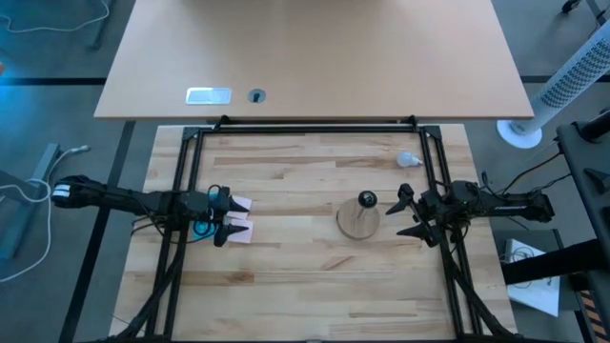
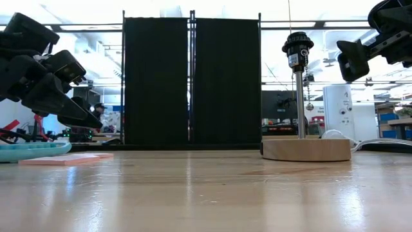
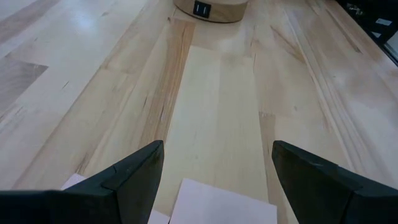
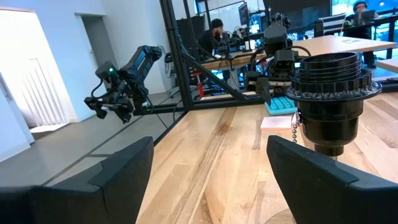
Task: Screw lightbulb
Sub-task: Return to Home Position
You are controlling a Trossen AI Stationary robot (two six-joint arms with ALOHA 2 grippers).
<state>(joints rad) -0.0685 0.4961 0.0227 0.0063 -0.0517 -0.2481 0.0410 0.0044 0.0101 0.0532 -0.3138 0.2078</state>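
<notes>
The white lightbulb (image 1: 409,159) lies on its side on the table near the far right. The black socket (image 1: 367,199) stands on a thin post on a round wooden base (image 1: 357,220) at the table's middle right; it also shows in the low view (image 2: 297,47) and in the right wrist view (image 4: 329,87). My right gripper (image 1: 404,215) is open, just right of the socket, touching nothing. My left gripper (image 1: 225,217) is open and empty at the table's left, above pink paper notes (image 1: 239,229).
A black metal frame (image 1: 315,129) borders the table's far and side edges. A teal object (image 2: 32,150) lies by the left gripper. Bare wood lies between the grippers and toward the near edge. A person shows in the room beyond the table (image 4: 216,34).
</notes>
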